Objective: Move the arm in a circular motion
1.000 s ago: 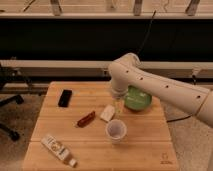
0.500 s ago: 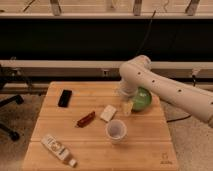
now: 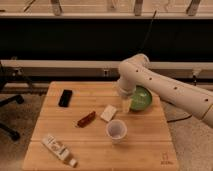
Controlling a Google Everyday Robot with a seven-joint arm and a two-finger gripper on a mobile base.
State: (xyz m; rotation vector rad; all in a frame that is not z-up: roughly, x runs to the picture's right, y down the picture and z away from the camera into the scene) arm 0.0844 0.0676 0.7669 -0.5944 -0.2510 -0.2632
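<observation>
The big white arm [image 3: 165, 87] of thick rounded segments with small dark dots reaches in from the right over the wooden table [image 3: 95, 145]. Its elbow joint [image 3: 131, 67] is above the table's back right part. The gripper [image 3: 126, 105], pale yellowish, hangs down from it just left of a green bowl [image 3: 142, 99], above the table top, and holds nothing that I can see.
On the table lie a black phone [image 3: 65, 97] at the back left, a red-brown packet [image 3: 86, 119], a small white block [image 3: 108, 113], a white cup [image 3: 116, 131] and a white bottle [image 3: 58, 149] at the front left. An office chair [image 3: 7, 107] stands at the left.
The arm's elbow and gripper have moved slightly to the right, the gripper still beside the green bowl. The objects on the table have not moved.
</observation>
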